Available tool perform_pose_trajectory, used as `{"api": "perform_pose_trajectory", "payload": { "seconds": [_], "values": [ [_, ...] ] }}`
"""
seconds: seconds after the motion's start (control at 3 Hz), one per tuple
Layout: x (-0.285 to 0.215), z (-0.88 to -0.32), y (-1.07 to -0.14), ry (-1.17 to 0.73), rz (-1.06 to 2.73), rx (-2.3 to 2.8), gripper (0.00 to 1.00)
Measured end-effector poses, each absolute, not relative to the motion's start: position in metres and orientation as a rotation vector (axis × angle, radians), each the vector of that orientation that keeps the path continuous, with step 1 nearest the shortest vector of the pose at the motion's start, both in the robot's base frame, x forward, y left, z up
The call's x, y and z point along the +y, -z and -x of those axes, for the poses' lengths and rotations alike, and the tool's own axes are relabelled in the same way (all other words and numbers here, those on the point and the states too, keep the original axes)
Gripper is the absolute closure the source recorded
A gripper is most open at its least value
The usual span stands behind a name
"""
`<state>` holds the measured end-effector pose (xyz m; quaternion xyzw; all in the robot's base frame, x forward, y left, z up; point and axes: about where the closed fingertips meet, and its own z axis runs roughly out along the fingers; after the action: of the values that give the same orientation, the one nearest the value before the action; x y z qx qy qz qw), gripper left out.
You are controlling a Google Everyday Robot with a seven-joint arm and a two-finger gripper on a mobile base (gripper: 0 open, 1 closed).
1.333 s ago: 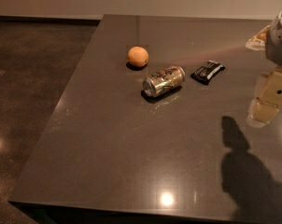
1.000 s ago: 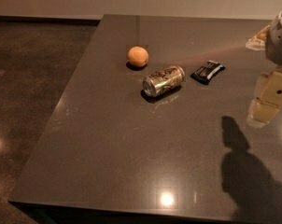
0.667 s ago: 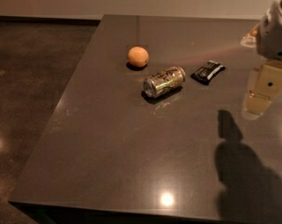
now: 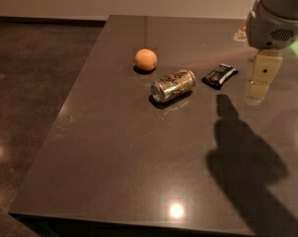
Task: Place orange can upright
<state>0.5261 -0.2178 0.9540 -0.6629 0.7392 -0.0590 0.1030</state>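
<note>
Camera view: orange can (image 4: 172,85) lies sideways, apart from hand (image 4: 257,92), whose opening is unclear.

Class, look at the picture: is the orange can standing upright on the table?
No, the orange can lies on its side, with the gripper apart from it, beyond the black packet.

On the one dark table (image 4: 114,147) I counted one orange can (image 4: 173,85), one orange fruit (image 4: 145,59) and one black packet (image 4: 220,76), plus one gripper (image 4: 256,95) hanging over its right side, beside the packet
</note>
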Motion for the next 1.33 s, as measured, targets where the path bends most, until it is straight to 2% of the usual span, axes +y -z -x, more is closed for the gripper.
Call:
{"api": "perform_pose_trajectory", "payload": {
  "seconds": [0.33,0.67,1.33],
  "values": [
    [-0.213,-0.565,-0.940,0.193,2.113,2.028,0.00],
    [-0.188,-0.592,-0.919,0.122,2.255,1.843,0.00],
    [-0.140,-0.606,-0.884,-0.035,2.385,1.656,0.00]
  ]
}}
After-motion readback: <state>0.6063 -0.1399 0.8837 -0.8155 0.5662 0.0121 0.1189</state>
